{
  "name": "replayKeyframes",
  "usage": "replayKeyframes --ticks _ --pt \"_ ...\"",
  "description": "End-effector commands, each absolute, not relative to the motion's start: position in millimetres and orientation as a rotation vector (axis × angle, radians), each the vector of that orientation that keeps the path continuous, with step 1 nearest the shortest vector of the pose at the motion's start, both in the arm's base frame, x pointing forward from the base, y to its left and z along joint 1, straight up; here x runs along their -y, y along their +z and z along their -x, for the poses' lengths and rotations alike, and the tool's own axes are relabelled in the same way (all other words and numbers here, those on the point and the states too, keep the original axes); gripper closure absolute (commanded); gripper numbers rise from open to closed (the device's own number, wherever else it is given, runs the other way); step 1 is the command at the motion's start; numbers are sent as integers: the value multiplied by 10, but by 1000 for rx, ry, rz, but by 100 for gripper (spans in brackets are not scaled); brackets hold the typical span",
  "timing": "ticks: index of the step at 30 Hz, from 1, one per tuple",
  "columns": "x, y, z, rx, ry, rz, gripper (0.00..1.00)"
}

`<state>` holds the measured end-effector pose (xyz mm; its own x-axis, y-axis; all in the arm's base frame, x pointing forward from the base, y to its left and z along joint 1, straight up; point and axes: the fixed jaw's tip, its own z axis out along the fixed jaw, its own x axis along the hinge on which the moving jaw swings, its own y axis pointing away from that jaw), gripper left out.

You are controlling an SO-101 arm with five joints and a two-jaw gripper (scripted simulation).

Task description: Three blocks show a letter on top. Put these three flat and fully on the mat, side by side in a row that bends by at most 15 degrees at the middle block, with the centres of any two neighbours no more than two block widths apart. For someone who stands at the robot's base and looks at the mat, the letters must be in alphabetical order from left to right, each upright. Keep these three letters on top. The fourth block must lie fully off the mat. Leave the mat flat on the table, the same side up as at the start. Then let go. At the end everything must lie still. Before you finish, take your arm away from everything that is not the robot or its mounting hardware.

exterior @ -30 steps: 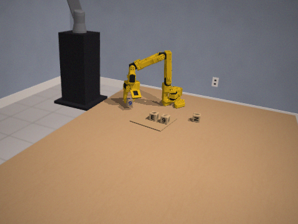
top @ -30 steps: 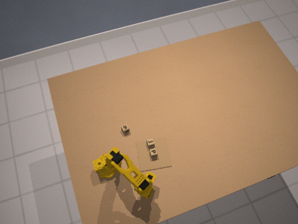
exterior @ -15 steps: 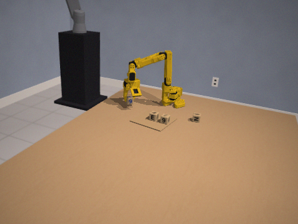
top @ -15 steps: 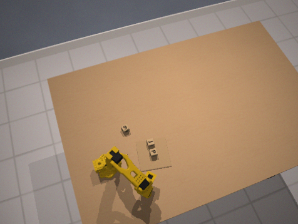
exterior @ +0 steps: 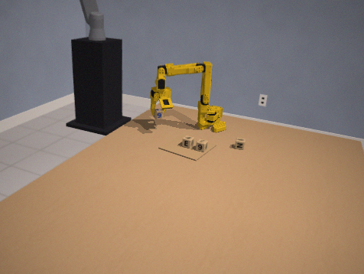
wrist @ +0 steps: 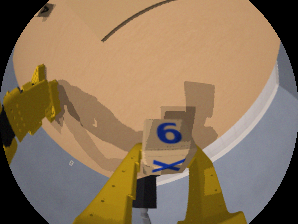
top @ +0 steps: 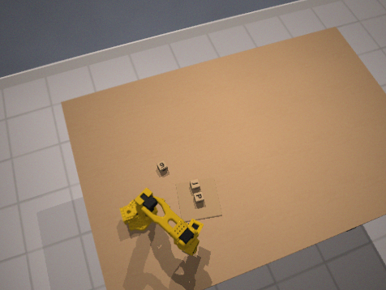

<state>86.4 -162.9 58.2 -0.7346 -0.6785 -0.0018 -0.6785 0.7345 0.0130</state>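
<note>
Table [top: 259,121] [exterior: 160,199] [wrist: 105,70] is carrying the mat and three blocks. Yellow arm [top: 169,220] [exterior: 185,70] [wrist: 29,106] is reaching out past one side of the thin mat [top: 208,206] [exterior: 183,151] [wrist: 125,9], which is lying flat. Gripper [top: 192,246] [exterior: 158,111] [wrist: 167,150] is clamping on a block with blue marks [exterior: 158,114] [wrist: 167,142], and it is holding this block above the table, outside the mat. Block J [top: 195,185] [exterior: 201,145] and block P [top: 199,198] [exterior: 187,142] [wrist: 45,10] are resting near each other on the mat. Fourth block [top: 162,166] [exterior: 239,144] is sitting off the mat, on the table; its top mark I am not reading surely.

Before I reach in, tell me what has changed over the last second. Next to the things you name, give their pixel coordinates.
The yellow gripper [top: 192,252] [exterior: 158,109] [wrist: 167,149] has risen, carrying the wooden block with blue characters [exterior: 159,114] [wrist: 169,134] upward. It already held that block, and nothing was let go. The two black-lettered wooden blocks [top: 195,185] [exterior: 187,142] on the thin tan mat [top: 186,206] [exterior: 176,148] [wrist: 100,17] and the wooden block off it [top: 161,166] [exterior: 239,144] stayed put.
</note>
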Motion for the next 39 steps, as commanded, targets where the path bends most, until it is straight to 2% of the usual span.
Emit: replayKeyframes --ticks 1,11,21,23,29,39 --pt "1681 750 -903 2932 97 -1147 100" --pt "1657 752 -946 2917 96 -1186 100" --pt "1249 725 -1457 2678 93 -1676 100" --pt "1249 725 -1457 2678 93 -1676 100" --pt "855 705 -1726 2453 89 -2002 100" --pt "642 695 -1820 2330 86 -2150 100"
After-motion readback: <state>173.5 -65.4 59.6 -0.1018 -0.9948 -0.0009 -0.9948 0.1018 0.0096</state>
